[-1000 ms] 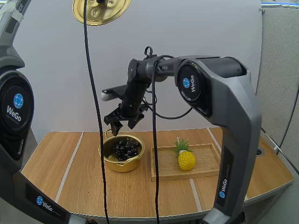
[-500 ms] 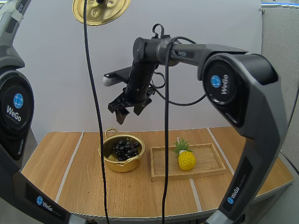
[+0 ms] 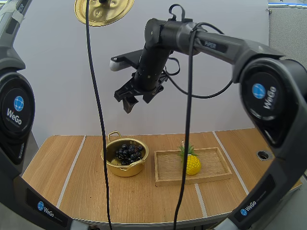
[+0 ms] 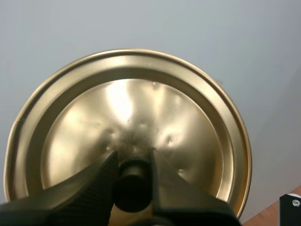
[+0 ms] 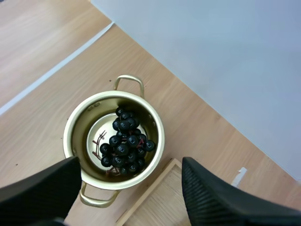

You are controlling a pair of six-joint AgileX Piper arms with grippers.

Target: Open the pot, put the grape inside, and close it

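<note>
Already the grapes (image 3: 128, 153) lie in the pot (image 3: 123, 170), lower centre-left. Right gripper (image 3: 136, 101) hangs above, jaws spread, empty. Left gripper (image 4: 133, 162) pinches the lid (image 3: 103, 12), upper left, by its knob (image 4: 133, 184); closing is next: lower it squarely onto the pot.

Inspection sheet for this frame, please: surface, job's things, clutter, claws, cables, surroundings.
Surface: wooden table.
Job's things: gold pot stands open on the table with the grapes inside it; the lid is held high above the table's left side.
Clutter: a toy pineapple stands on a wooden tray right of the pot.
Claws: left claw shut on the lid's black knob; right claw open, in the air above the pot, holding nothing.
Cables: nothing seen lying on the table.
Surroundings: plain pale wall behind the table.
</note>
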